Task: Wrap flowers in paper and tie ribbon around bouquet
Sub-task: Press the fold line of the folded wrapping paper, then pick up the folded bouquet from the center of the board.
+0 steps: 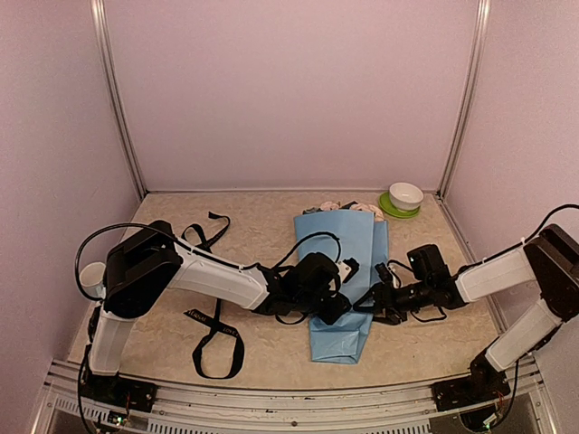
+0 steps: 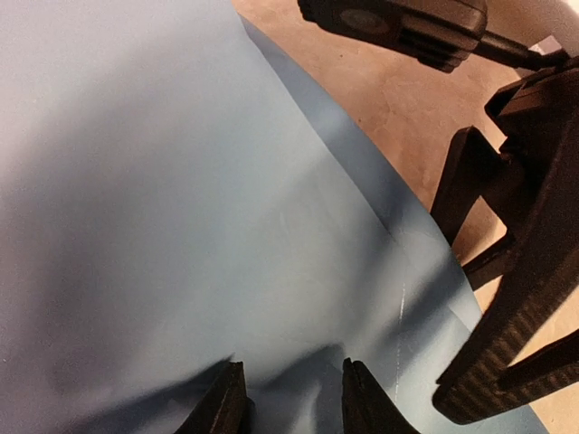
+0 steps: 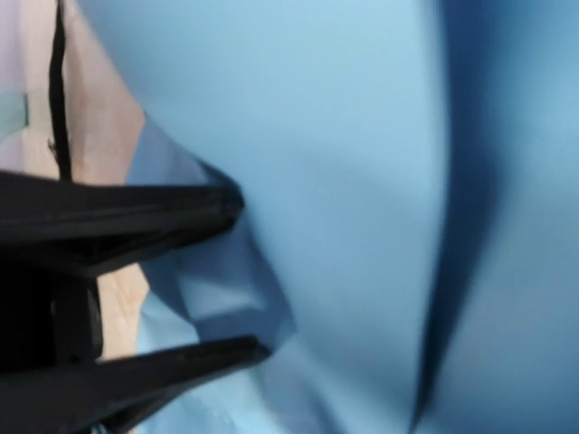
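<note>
Well, on the table (image 1: 425, 348) the bouquet (image 1: 348, 262) lies in its light blue paper (image 2: 181, 181) right under both pincers, blooms poking out beyond them. The left gripper (image 2: 294, 396) stands narrow, a ridge of paper bunched between its tips. The right gripper (image 3: 253, 276) gapes wide beside it, a loose paper flap between its fingers, unclamped. The black ribbon (image 1: 217, 339) lies well off to the left gripper's left, and a white bowl (image 1: 405, 194) sits beyond the right one.
</note>
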Available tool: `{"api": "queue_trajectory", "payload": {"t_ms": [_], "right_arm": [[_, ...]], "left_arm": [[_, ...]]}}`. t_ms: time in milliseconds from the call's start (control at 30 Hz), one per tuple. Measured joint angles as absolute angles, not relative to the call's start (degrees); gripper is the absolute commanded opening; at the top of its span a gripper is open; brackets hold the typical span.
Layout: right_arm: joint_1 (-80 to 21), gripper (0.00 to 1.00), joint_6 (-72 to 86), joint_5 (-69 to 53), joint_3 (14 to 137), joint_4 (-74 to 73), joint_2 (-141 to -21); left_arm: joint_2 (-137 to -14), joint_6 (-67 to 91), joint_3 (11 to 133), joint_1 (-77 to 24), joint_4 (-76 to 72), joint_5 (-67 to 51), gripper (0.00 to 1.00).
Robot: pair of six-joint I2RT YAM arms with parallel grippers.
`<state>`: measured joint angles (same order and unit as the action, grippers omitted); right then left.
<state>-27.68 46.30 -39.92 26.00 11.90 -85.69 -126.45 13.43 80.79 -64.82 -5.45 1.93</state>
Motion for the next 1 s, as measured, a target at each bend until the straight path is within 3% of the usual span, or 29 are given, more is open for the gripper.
{"api": "queue_trajectory", "payload": {"t_ms": [167, 233, 367, 433, 500, 733, 900, 1000], "right_arm": [[-28.1, 0.20, 48.3, -41.2, 25.8, 16.0, -88.4], [-28.1, 0.00, 48.9, -41.5, 25.9, 17.1, -89.3], [-28.1, 0.00, 49.1, -42.1, 26.1, 18.1, -90.2], [-28.1, 0.00, 49.0, -42.4, 26.2, 18.2, -90.2], [-28.1, 0.00, 48.9, -42.6, 26.3, 18.2, -90.2], [-28.1, 0.00, 47.2, -42.8, 27.6, 16.4, -90.2], [-28.1, 0.00, 44.8, -42.3, 29.9, 13.2, -89.1], [-28.1, 0.00, 43.4, -41.8, 30.6, 11.6, -88.7]], "left_arm": [[-126.5, 13.4, 80.7, -64.8, -5.7, 1.9, 0.35], [-126.4, 13.4, 80.5, -64.8, -5.9, 1.9, 0.36], [-125.3, 13.5, 78.8, -64.8, -7.0, 2.0, 0.39], [-123.0, 13.7, 76.3, -65.0, -7.4, 2.8, 0.52], [-118.9, 13.4, 72.1, -65.6, -6.9, 4.7, 0.57], [-104.2, 15.7, 68.6, -65.1, -0.8, 11.1, 0.61], [-94.5, 25.6, 60.9, -55.9, 5.8, 16.6, 0.62], [-90.8, 31.7, 52.1, -48.5, 9.6, 19.2, 0.68]]}}
